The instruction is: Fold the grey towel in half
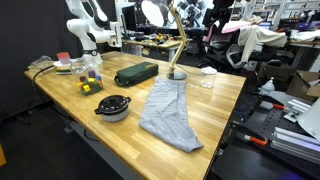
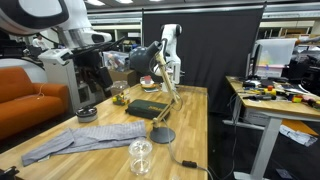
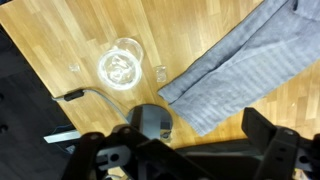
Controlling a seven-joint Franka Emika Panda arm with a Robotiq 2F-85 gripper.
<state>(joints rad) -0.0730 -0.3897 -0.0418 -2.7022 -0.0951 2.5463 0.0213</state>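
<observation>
While nothing is held, gripper (image 3: 185,152): fingers spread wide apart, empty, high above the worktop (image 1: 215,100).
Grey towel (image 1: 170,115): lies long and wrinkled on the worktop, near the dark bowl (image 1: 112,106); one narrow end close to the lamp base (image 3: 152,120).
Step in hand: approach to one towel end, by judgement.
Method advised: pinch a short-end corner low, lift slightly, carry it along the length onto the opposite end.
Risk: drinking glass (image 3: 121,65) and lamp base stand close; keep clear.

Bright, even overhead light; soft shadows, coarse detail (wrist view's foreground blurred).
</observation>
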